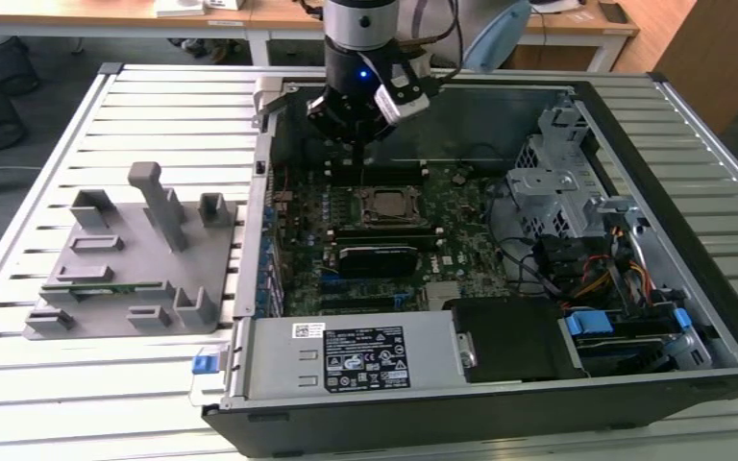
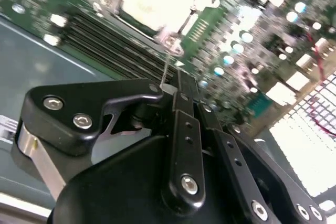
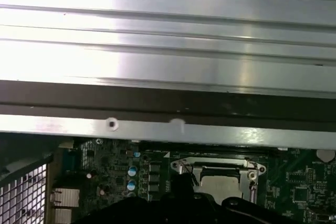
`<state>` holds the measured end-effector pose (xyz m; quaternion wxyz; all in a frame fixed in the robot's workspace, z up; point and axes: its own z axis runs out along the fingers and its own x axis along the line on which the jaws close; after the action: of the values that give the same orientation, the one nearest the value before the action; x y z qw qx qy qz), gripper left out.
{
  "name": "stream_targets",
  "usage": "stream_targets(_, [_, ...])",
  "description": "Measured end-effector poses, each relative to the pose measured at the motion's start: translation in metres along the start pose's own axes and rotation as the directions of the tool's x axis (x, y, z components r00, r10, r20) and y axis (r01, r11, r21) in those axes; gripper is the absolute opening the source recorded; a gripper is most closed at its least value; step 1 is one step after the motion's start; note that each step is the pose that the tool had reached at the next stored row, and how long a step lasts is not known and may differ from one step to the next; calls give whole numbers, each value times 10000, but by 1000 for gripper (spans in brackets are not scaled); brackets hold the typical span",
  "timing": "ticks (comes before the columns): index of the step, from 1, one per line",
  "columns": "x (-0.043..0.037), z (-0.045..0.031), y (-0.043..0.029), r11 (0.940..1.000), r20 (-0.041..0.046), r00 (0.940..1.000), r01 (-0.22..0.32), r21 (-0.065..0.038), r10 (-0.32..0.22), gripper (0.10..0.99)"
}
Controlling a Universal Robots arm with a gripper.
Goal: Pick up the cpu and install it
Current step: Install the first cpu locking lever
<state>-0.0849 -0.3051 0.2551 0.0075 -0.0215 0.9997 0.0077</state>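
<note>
Hovering above the motherboard, end effector (image 1: 358, 134) fingers look together and empty; cpu (image 1: 384, 204) probably seated in its socket, so descent risks striking the retention frame.

The open computer case (image 1: 498, 250) lies on the surface (image 1: 49, 279), with the holder block (image 1: 132, 264) beside it on the exterior view's left. Inside the case, the cpu (image 1: 383, 204) sits in the socket on the motherboard (image 1: 453, 226). The claw (image 1: 358, 134) hangs above the board, just behind the socket.
</note>
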Motion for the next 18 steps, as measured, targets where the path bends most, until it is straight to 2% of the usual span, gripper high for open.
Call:
stream_targets(3, [-137, 11, -2, 10000, -32, 10000, -2, -3, 2, 106])
stream_targets(4, [-166, 12, -3, 10000, -39, 10000, -1, -3, 1, 106])
stream_targets(6, [-173, 14, -9, 10000, -40, 10000, 0, -36, 0, 106])
stream_targets(8, [-174, 18, -24, 9993, -24, 10000, -6, -363, 5, 106])
stream_targets(9, [-175, 24, -36, 9988, -19, 10000, -8, -491, 7, 106])
stream_targets(18, [-262, 143, -44, 9987, -19, 10000, -4, -501, 3, 106])
